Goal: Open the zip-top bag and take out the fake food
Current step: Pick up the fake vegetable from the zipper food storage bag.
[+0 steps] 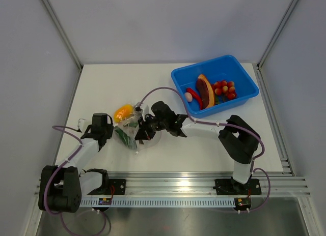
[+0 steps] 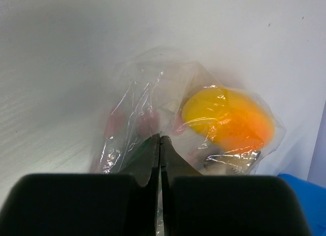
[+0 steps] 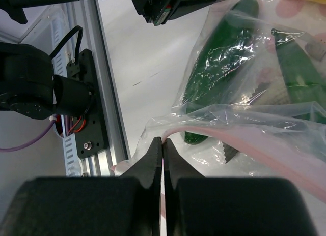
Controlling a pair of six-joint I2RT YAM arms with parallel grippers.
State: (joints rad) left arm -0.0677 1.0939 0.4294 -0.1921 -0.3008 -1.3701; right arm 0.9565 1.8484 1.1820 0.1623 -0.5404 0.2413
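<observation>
Well, the zip-top bag (image 1: 131, 128) lies between my two grippers. The left gripper (image 2: 160, 139) is squeezed tight on its thin plastic, with the yellow fruit (image 2: 229, 116) just past the tips, to the right. The right gripper (image 3: 162, 141) is squeezed tight on the pink zip strip (image 3: 198, 131), with the green cucumber (image 3: 214, 58) beyond the tips. If I pull too hard, I think the plastic could slip out or rip.

This looks like a robot lab, not a home. A left arm (image 1: 84, 152) and a right arm (image 1: 237, 139) are bolted to a metal rail (image 1: 173, 185) at the edge of a white table (image 1: 102, 88). Plain grey walls (image 1: 30, 68) stand all around, and purple cables (image 1: 162, 88) run along the arms.
</observation>
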